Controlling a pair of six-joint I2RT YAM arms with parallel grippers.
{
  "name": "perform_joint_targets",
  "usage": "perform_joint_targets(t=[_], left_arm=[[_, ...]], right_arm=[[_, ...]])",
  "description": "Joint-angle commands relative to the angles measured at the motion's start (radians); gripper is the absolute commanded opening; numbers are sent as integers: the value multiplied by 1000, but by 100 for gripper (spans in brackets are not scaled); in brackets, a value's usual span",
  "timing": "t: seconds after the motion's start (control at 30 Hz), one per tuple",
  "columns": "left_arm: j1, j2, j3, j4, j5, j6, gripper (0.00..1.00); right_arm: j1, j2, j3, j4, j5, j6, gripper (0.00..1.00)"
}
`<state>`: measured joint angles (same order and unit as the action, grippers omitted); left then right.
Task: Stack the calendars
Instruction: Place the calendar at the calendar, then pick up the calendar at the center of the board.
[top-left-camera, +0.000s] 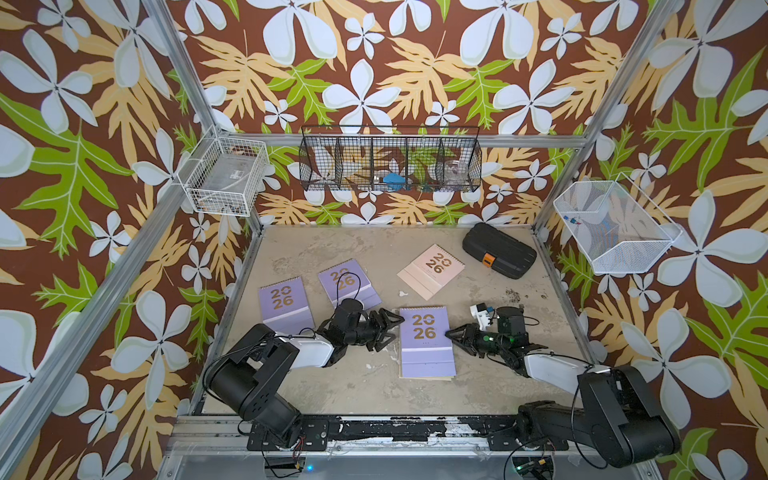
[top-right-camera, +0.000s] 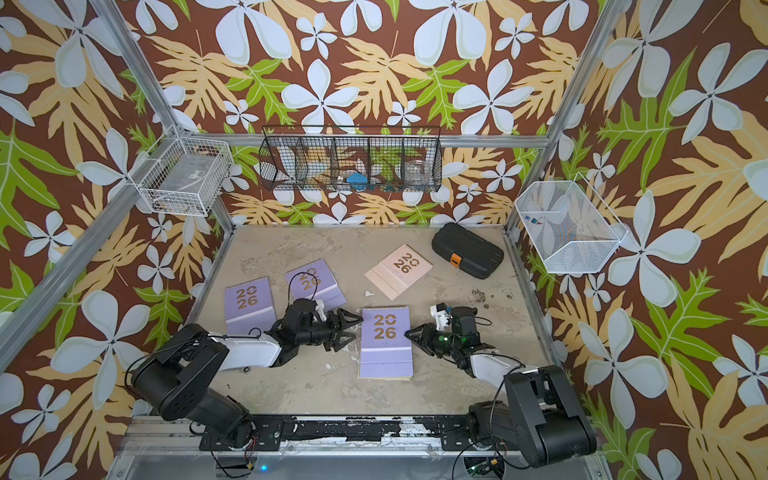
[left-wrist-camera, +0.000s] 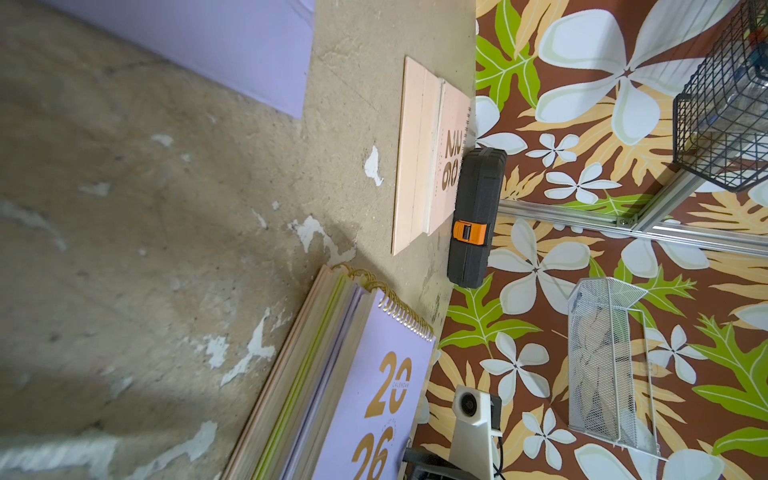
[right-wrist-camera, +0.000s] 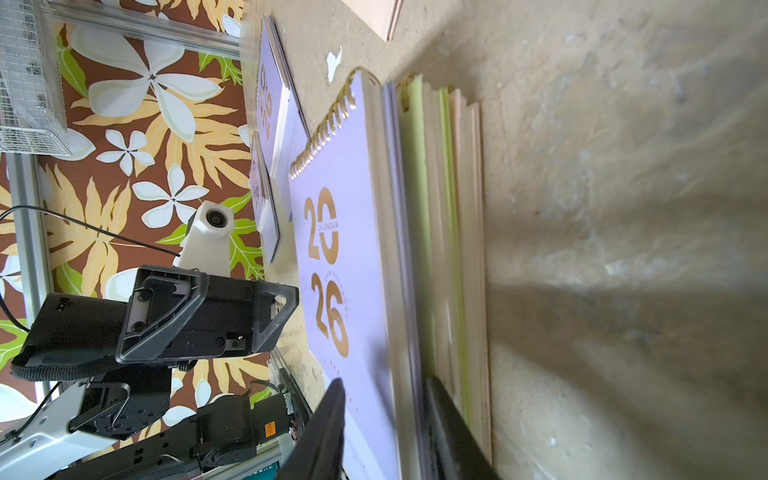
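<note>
My right gripper straddles the right edge of the top lilac calendar on the near stack, jaws narrow; whether it grips, I cannot tell. My left gripper gapes wide just left. Loose lilac calendars lie far left, a pink calendar farther back. Light, stiff, slick, I judge: pinch a side edge.
</note>
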<state>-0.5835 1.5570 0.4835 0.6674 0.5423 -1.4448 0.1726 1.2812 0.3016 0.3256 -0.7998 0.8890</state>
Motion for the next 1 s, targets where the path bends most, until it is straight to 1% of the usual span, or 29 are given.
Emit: perform_joint_targets(t=[0.0, 0.13, 0.33, 0.5, 0.67, 0.8, 0.87, 0.97], left_arm=[[-1, -7, -1, 14, -5, -3, 74], [-1, -14, 1, 6, -10, -2, 74], [-1, -24, 8, -10, -20, 1, 74], [3, -35, 56, -106, -35, 37, 74], [36, -18, 211, -332, -51, 166, 74], [97, 23, 338, -447, -51, 236, 74], [127, 66, 411, -490, -43, 277, 73], [172, 175, 551, -572, -8, 369, 73]], right_arm=[[-1, 5, 8, -3, 13, -22, 35], [-6, 10, 10, -11, 15, -30, 36], [-34, -6, 20, -55, 17, -55, 42], [-62, -60, 58, -187, 63, -129, 46], [-72, -98, 105, -295, 111, -152, 50], [-73, -85, 136, -309, 140, -108, 51], [-73, -82, 148, -294, 163, -80, 53], [-72, -53, 174, -277, 203, -49, 54]])
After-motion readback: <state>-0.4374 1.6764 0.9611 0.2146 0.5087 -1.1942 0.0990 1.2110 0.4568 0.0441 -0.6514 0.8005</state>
